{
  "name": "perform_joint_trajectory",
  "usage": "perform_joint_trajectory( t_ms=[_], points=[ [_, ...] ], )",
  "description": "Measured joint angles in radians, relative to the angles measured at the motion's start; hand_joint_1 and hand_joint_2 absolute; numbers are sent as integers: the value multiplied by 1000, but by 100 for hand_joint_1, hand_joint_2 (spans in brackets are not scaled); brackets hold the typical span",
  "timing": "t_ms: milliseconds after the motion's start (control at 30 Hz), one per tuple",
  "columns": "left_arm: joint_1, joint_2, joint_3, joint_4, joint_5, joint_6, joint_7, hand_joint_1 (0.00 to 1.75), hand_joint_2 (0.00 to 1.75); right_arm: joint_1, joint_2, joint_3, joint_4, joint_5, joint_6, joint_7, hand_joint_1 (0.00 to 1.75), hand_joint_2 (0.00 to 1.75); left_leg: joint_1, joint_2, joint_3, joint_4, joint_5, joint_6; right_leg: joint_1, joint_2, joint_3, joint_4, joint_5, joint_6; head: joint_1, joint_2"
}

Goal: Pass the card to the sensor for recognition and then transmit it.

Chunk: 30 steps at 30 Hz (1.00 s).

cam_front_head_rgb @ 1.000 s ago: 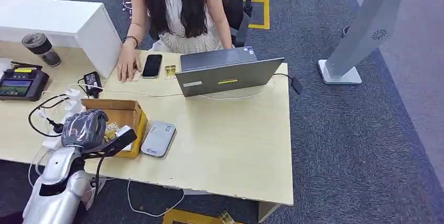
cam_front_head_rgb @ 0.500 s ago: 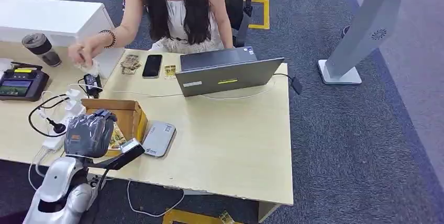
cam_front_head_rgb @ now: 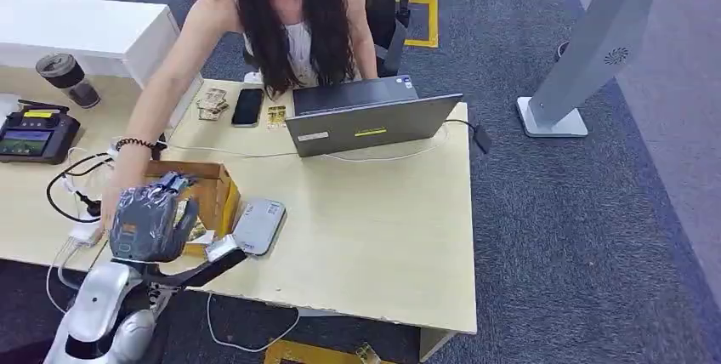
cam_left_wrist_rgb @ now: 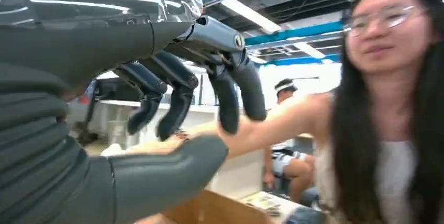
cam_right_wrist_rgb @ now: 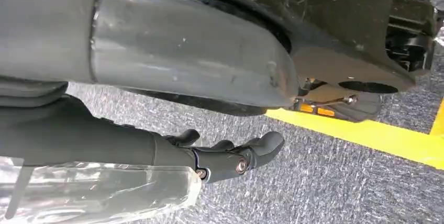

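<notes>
our grey left hand [cam_front_head_rgb: 146,221] hovers open and empty over the yellow-brown cardboard box [cam_front_head_rgb: 219,187] where the patterned cards [cam_front_head_rgb: 198,230] lie, our right hand [cam_right_wrist_rgb: 230,157] hangs slack and empty, and the person's reaching arm [cam_front_head_rgb: 159,105] could knock our fingers.

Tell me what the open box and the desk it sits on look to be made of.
The box looks like cardboard: brown inside, yellow outer walls. The desk appears to be light wood-grain laminate board, smooth and low-sheen, with a chipped pale front edge; solid wood cannot be ruled out.
</notes>
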Motion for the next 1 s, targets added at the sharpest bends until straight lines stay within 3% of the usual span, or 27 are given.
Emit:
perform_joint_trajectory(
  t_ms=[267, 1000],
  points=[
    [57, 3, -87, -45, -15, -27, 42, 0, 175, 0, 0, -13, 0, -1, 0, 3, 0, 0, 0, 0, 0, 0, -1, 0, 0, 0, 0, 0, -1, 0, 0, 0],
    [71, 27, -99, -32, 0, -94, 74, 0, 175, -1, 1, -28, 0, 5, 0, 11, 0, 0, 0, 0, 0, 0, 0, 0, 0, 0, 0, 0, 0, 0, 0, 0]
  ],
)
